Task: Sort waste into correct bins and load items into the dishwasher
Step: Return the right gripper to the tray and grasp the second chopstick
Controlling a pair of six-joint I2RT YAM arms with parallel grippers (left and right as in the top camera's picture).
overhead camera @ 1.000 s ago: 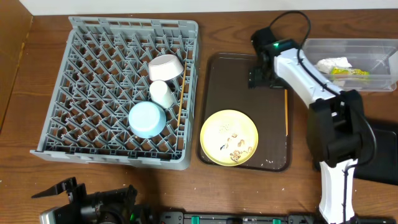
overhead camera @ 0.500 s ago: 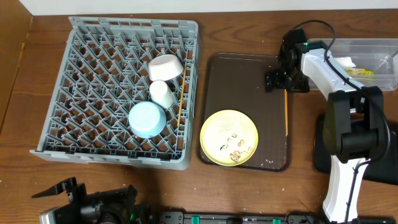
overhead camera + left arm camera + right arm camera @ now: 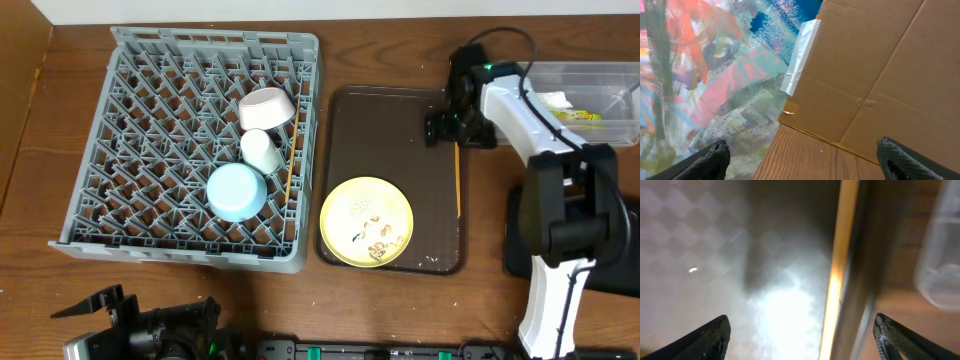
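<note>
Chopstick (image 3: pixel 458 180): lies lengthwise along the right edge of the brown tray (image 3: pixel 390 130), tight against its raised lip, alone there.
Right pincer (image 3: pixel 459 132): released, jaws wide with nothing between them, hanging low over the tray's far right corner, above the stick's far end. Its wrist view shows the pale stick running up right of the gap's middle, nearer the right finger.
Left pincer (image 3: pixel 802 160): also released and empty, parked at the near left of the table (image 3: pixel 60 290), looking at cardboard.
Step in hand: I'd say lining up to pick the stick off the tray for the rack (image 3: pixel 150 120).
Next move: looks like it wants the jaws straddling the stick and dropping right to the tray floor before closing. It's thin and flat, so it could easily slip.
In the way: the tray's lip beside the stick leaves little room for the outer finger.
Rack so far: pink-white bowl (image 3: pixel 266 108), cup (image 3: pixel 262 150), blue bowl (image 3: pixel 236 191) and another stick (image 3: pixel 290 165) sit near its right side.
Yet to do: yellow plate (image 3: pixel 367 221) on the tray's near end, crumbs (image 3: pixel 378 235) on it.
Bins: clear tub (image 3: pixel 600 135) at far right holds the napkin (image 3: pixel 555 100) and wrapper (image 3: pixel 585 116). The black bin (image 3: pixel 615 260) lies flat behind the right arm's base.
</note>
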